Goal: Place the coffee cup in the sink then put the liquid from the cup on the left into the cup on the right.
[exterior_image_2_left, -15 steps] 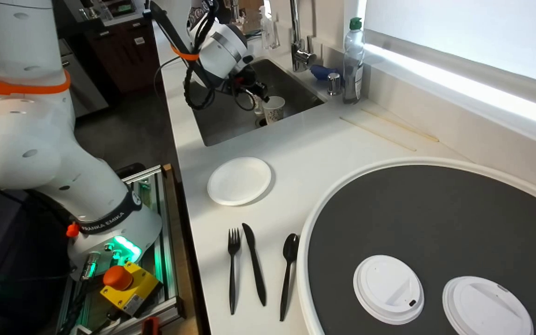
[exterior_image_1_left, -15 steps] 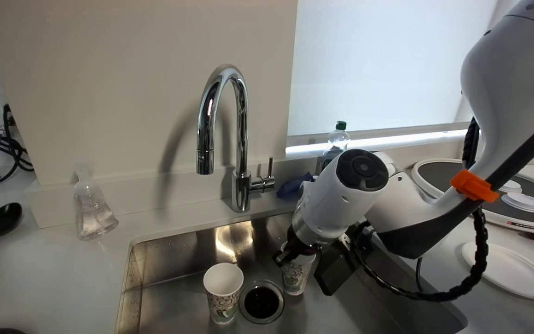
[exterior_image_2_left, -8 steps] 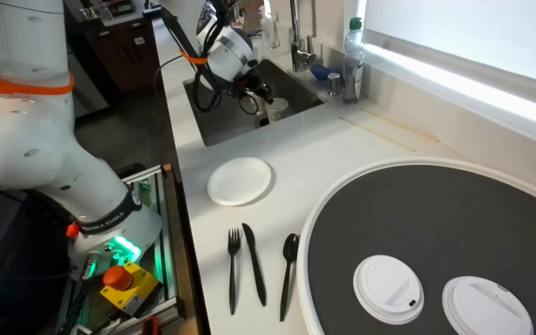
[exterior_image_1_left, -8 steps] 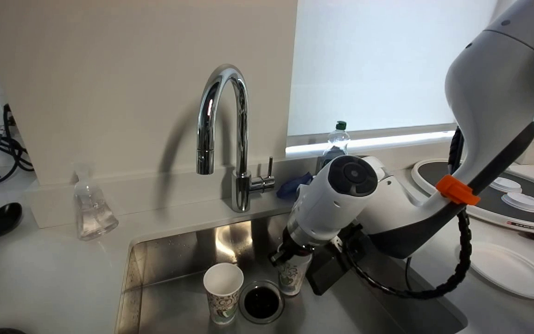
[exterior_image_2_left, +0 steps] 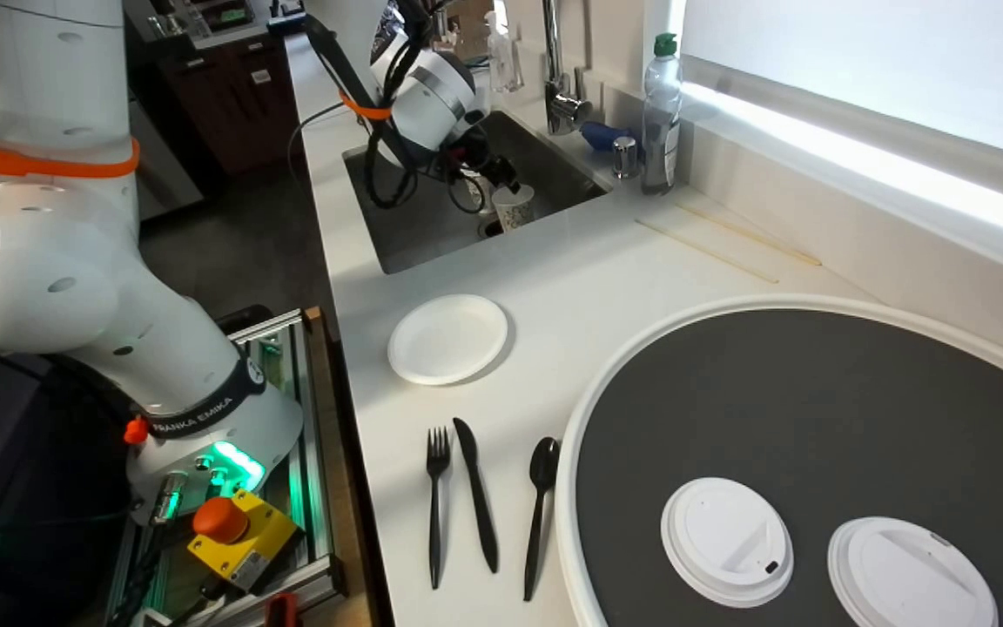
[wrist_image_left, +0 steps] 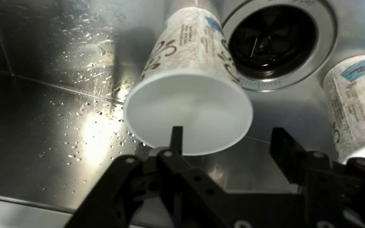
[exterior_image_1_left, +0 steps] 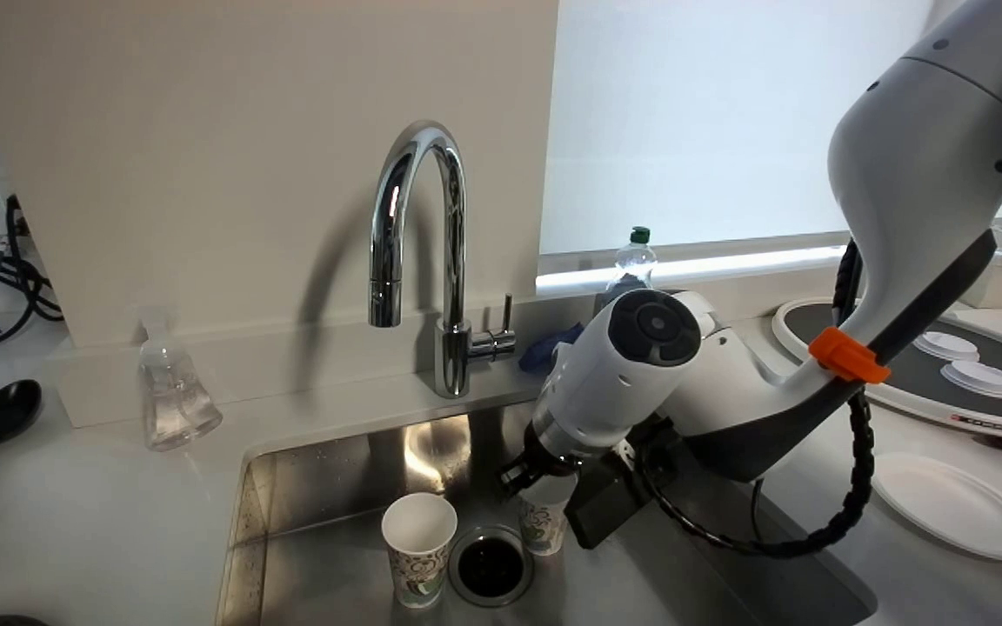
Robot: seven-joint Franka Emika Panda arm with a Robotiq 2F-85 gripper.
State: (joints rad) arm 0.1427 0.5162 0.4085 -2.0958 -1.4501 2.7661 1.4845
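- Beside the round dark drain (exterior_image_1_left: 490,565), on its far right, stands the right-hand white paper cup with brown scroll print (exterior_image_1_left: 544,526), about upright on the floor of the rectangular brushed-steel sink (exterior_image_1_left: 327,565).
- Left of the drain, upright: the matching left-hand white paper cup (exterior_image_1_left: 419,556). Both cups being in the basin, I judge only the pour remains. Liquid in either: cannot tell.
- Black two-finger gripper (wrist_image_left: 228,139) at the right cup: fingers well apart, clamped on nothing. One overlaps the lip in the wrist view; contact unclear.
- Handling, by guess: light, thin, soft-walled; a hard squeeze dents it and drives any liquid out. Lip stiffest. Take hold just below it, from opposite sides, gently; the taper should help stop slipping.
- Water drops (wrist_image_left: 71,155) on the steel; a nudged cup may skate toward the drain.
- In the way: the drain between the cups; the tall arched chrome tap (exterior_image_1_left: 454,243) at the far edge, a snag if a cup is raised high; the white robot arm (exterior_image_1_left: 744,396) with its drooping black cable (exterior_image_1_left: 863,461), crowding the sink's right part.
- Farther right: white round plate (exterior_image_2_left: 447,340), two white plastic lids (exterior_image_2_left: 727,542) on a dark round board (exterior_image_2_left: 728,392); outside the likely path.
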